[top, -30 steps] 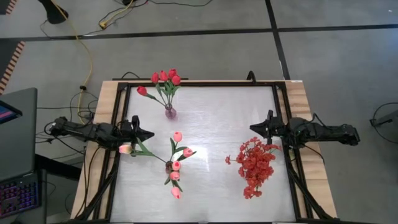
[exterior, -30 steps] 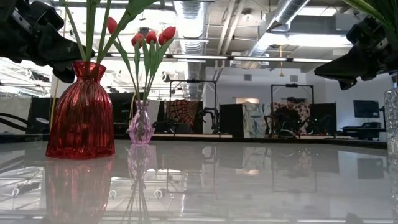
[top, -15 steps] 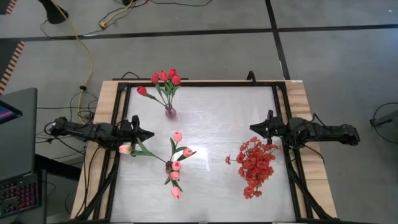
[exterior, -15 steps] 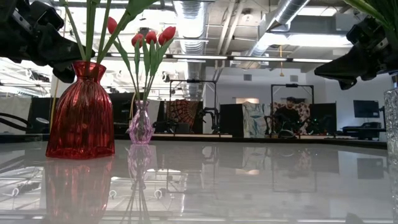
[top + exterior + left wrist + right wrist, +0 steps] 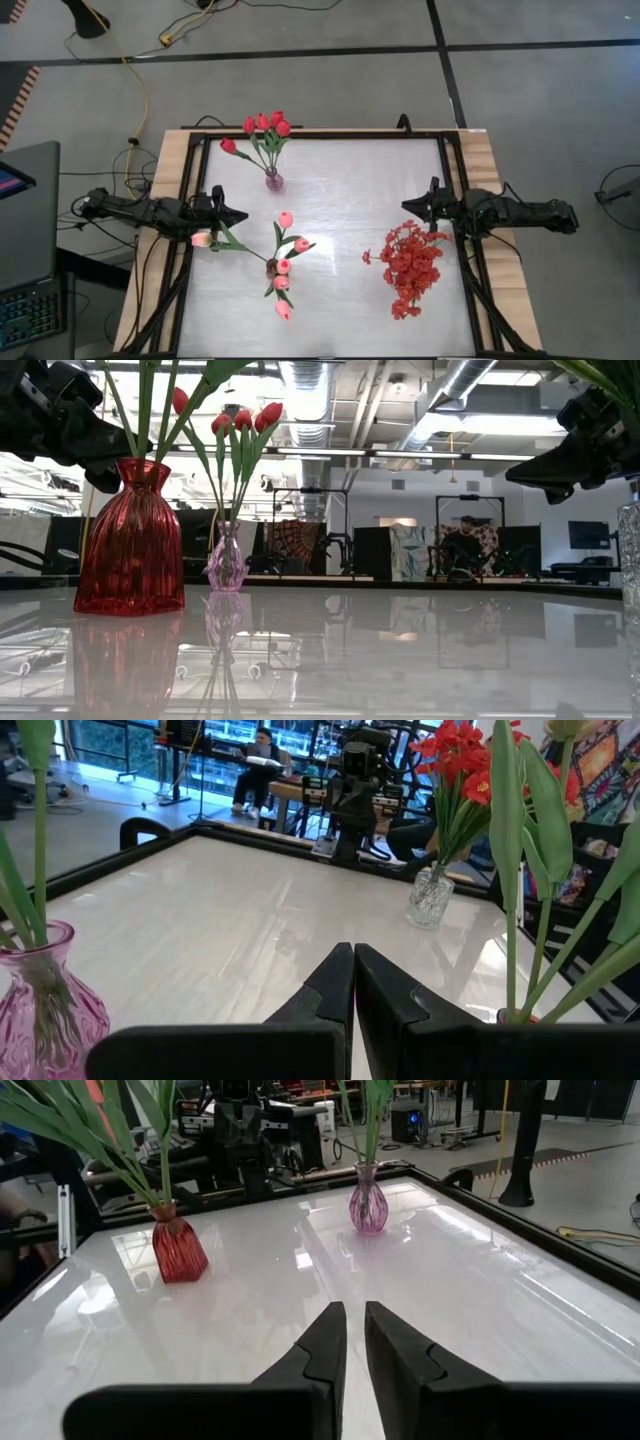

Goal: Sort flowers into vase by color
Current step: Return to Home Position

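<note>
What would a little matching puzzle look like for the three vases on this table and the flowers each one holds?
Vases:
1. red ribbed vase
2. small purple vase
3. clear glass vase

Flowers:
A. sprays of small red blossoms
B. pink tulips
C. red tulips

Pairs: 1-B, 2-C, 3-A

A robotics lab or workshop. Bare ceiling ducts (image 5: 320,390) and pipes run overhead, cables (image 5: 140,70) trail across the concrete floor, and equipment racks (image 5: 300,530) stand beyond the table (image 5: 330,650).
</note>
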